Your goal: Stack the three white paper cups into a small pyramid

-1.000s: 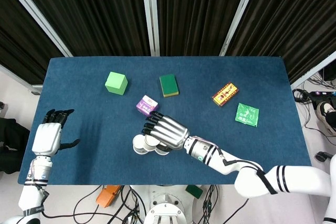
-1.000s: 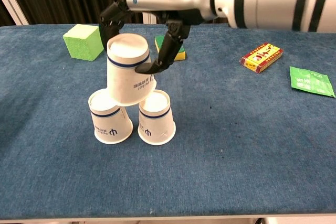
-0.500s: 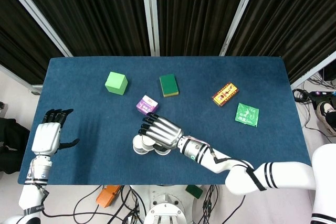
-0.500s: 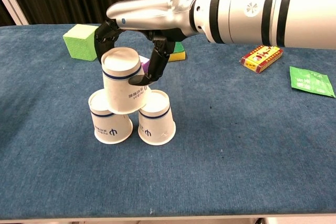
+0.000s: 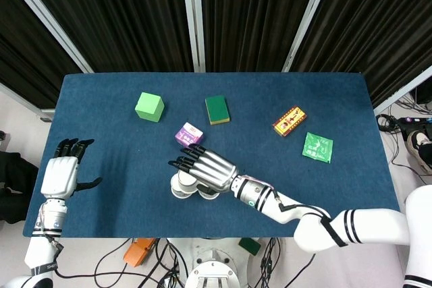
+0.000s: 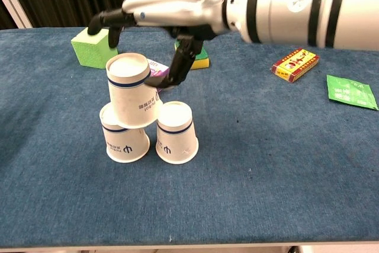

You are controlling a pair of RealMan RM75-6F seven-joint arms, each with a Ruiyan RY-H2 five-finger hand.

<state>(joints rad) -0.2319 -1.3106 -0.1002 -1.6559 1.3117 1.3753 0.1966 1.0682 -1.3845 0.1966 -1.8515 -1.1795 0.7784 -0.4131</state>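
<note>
Head view: the three cups [image 5: 191, 185] are clustered by the worktop's [image 5: 121, 139] near edge, partly hidden under the right hand [image 5: 206, 168], whose fingers are stretched flat. The left hand [image 5: 61, 175] is parked at the left edge, fingers apart, nothing held.

Chest view: the top cup [image 6: 131, 89] is seen tilted on the left base cup [image 6: 123, 137], leaning on the right base cup [image 6: 176, 132]. The right hand [image 6: 155, 26] is spread above it, thumb beside its wall; contact can't be told.

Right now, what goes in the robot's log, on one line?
top cup: tilted on base cups | right robot hand: open above it | left robot hand: open, idle
</note>
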